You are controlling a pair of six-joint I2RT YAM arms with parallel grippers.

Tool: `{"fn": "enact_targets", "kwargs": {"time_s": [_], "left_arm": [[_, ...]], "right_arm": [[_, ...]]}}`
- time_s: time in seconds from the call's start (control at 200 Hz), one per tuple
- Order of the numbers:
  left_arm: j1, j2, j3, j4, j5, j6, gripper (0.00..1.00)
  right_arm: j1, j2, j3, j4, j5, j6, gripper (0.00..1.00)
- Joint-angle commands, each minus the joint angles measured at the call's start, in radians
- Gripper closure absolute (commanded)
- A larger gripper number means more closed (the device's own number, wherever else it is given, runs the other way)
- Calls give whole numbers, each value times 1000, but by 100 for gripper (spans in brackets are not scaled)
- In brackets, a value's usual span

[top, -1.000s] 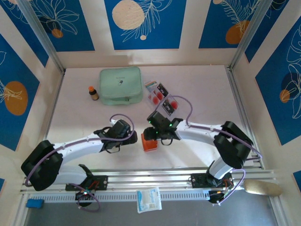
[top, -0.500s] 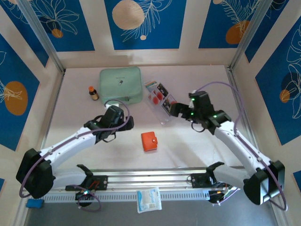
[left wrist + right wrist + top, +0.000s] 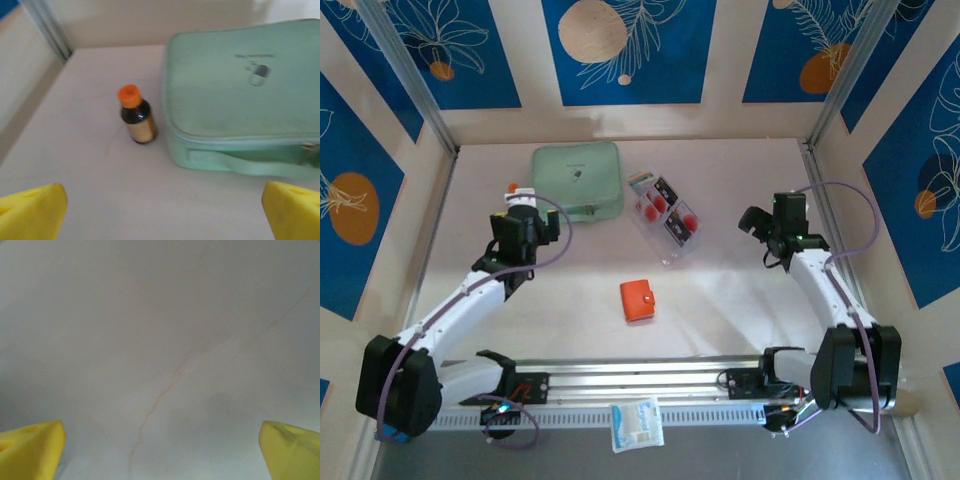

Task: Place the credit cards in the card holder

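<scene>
The small print and logo on the mint-green pouch (image 3: pixel 240 100) are too blurred to read.

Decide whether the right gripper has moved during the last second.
Yes. The right gripper left the orange wallet and swung rightward, ending well right of the cards.

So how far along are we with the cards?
Nothing done yet: the credit cards lie together beyond the card holder, which sits closed. In hand: nothing; the left end effector and right end effector are open and empty. Remaining: open the holder, load every card.
</scene>
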Motion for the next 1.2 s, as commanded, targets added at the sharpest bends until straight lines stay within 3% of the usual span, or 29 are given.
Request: {"fn": "enact_targets", "kwargs": {"time_s": [0.0, 0.165, 0.25, 0.415, 0.47, 0.6, 0.675, 0.73, 0.77, 1.195], "left_arm": [[61, 35, -123, 341, -25, 124, 0], [106, 202, -207, 516, -41, 159, 0], [116, 285, -238, 635, -52, 187, 0], [169, 394, -243, 792, 82, 192, 0], [180, 377, -222, 706, 144, 181, 0], [231, 392, -252, 770, 316, 170, 0], [244, 445, -310, 947, 404, 200, 0], [245, 420, -275, 821, 399, 185, 0], [259, 436, -278, 857, 426, 182, 0], [259, 429, -283, 862, 423, 183, 0]], "right_arm": [[0, 46, -75, 219, 125, -114, 1], [21, 108, -197, 506, 167, -234, 1], [33, 122, -279, 717, 109, -292, 1], [30, 172, -387, 1055, -52, -357, 1], [28, 210, -395, 1098, -76, -361, 1], [20, 321, -425, 1274, -126, -368, 1], [15, 295, -378, 1126, -155, -374, 1], [19, 316, -387, 1190, -148, -378, 1], [16, 300, -372, 1127, -153, -376, 1], [32, 303, -382, 1156, -123, -387, 1]]}}
